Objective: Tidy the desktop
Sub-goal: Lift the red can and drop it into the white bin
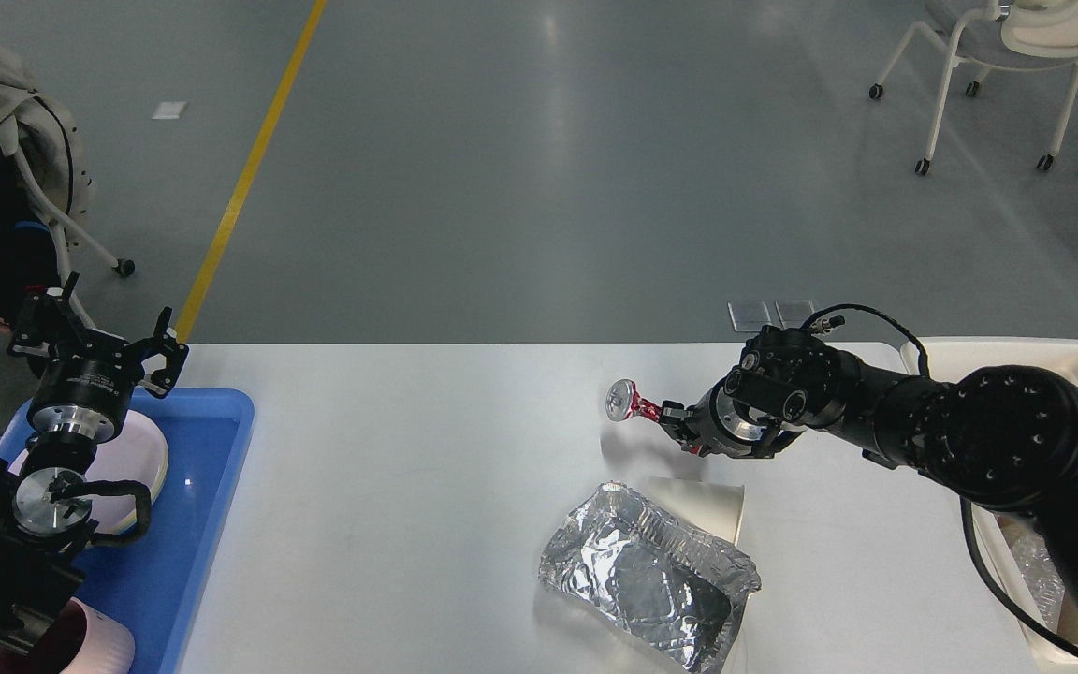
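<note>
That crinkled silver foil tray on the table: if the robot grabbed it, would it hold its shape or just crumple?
The foil tray would probably crumple: its walls are already creased and dented, so it looks thin and soft. It likely weighs very little. It lies flat on the desktop, so it would more likely slide than roll when pushed.

Bright, even overhead light; sharp focus, glare streaks on the floor [558, 140].

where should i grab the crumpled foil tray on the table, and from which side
Grip the foil tray's raised crumpled rim along its far-left edge, coming from above. The rim stands up from the desktop, giving fingers a thin wall to pinch; its far-right corner lies against a cream card.
</note>
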